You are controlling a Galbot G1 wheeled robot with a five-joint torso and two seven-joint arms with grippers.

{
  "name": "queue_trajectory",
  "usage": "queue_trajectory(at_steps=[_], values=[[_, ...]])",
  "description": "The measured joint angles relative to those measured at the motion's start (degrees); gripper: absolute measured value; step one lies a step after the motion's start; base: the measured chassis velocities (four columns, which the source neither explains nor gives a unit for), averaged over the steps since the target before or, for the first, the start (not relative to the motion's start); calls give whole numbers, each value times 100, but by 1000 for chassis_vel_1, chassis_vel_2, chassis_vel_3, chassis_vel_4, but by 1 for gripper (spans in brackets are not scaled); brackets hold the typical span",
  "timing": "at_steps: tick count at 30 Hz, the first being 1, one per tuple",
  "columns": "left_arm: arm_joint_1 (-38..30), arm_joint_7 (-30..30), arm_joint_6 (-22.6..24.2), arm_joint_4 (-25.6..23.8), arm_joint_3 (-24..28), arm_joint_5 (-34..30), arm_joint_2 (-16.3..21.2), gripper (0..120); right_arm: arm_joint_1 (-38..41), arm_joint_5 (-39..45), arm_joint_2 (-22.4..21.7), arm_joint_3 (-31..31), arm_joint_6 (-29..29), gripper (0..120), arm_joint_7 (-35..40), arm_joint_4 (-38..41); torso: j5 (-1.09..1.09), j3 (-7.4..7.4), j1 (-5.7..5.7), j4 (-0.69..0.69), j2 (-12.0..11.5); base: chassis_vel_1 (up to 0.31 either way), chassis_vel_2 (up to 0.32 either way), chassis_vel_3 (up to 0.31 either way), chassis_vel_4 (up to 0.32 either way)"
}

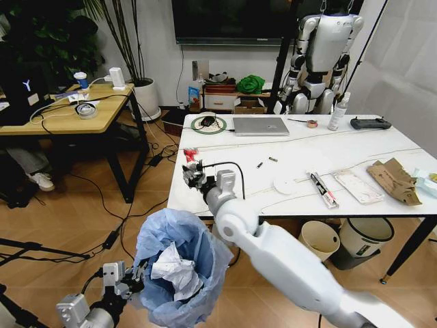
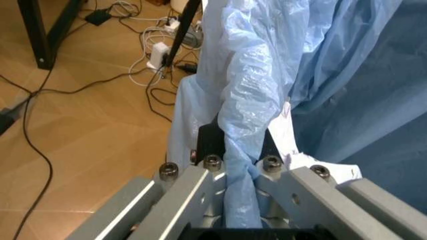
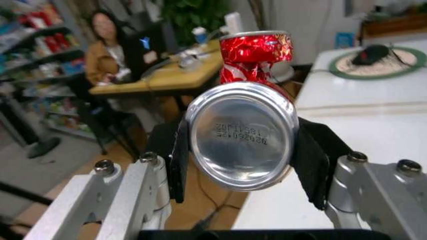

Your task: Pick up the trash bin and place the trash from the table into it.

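The trash bin (image 1: 179, 263), lined with a crinkled light-blue bag, hangs low beside the table's near left corner, with crumpled white paper (image 1: 176, 272) inside. My left gripper (image 1: 134, 277) is shut on its bag rim; the left wrist view shows that gripper (image 2: 239, 162) pinching a fold of the blue plastic (image 2: 320, 75). My right gripper (image 1: 194, 175) is over the table (image 1: 225, 198) at its left edge, shut on a crushed red can (image 1: 190, 156). The right wrist view shows the can (image 3: 253, 55) clamped between the pads, silver base toward the camera. Torn brown cardboard (image 1: 394, 179) and clear packaging (image 1: 358, 186) lie at the right.
A silver laptop (image 1: 260, 126), black controller (image 1: 370, 124), white bottle (image 1: 337, 113) and a round mat with a mouse (image 1: 208, 124) sit along the table's far side. Two bins (image 1: 319, 239) stand under it. A wooden desk (image 1: 68, 113) and floor cables lie to the left.
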Motion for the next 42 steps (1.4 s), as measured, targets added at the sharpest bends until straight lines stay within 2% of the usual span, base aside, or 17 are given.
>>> queue_trajectory(at_steps=[3, 4, 7, 18, 22, 37, 42], values=[[-2, -9, 7, -3, -5, -25, 15, 0, -118, 291, -669, -15, 33, 45, -148, 765, -1, 0, 0, -1, 0, 0, 0, 0, 0], [-2, -9, 7, -3, -5, -25, 15, 0, -118, 291, -669, -15, 33, 45, -148, 765, -1, 0, 0, -1, 0, 0, 0, 0, 0], [-7, -33, 19, -22, -39, -65, 22, 0, -384, 330, -1163, -82, 140, 45, -291, 1315, 1, -1, -1, -3, 0, 0, 0, 0, 0], [-75, -67, 52, -68, -79, -150, -22, 0, -1240, -72, -2193, -847, 563, 45, -727, 1978, -1, -1, -1, -2, 0, 0, 0, 0, 0], [-80, -67, 53, -69, -94, -161, -26, 0, -1305, -114, -2307, -882, 676, 45, -902, 2026, -1, -1, -1, -1, 0, 0, 0, 0, 0], [-93, -86, 67, -62, -91, -161, -61, 0, -1320, -383, -2217, -991, 848, 45, -1076, 1849, -1, 0, 0, -1, 0, 0, 0, 0, 0], [-93, -104, 71, -69, -113, -168, -64, 0, -1313, -503, -2203, -1057, 930, 68, -1056, 1784, -1, 0, 0, -1, -1, 0, 0, 0, 0]])
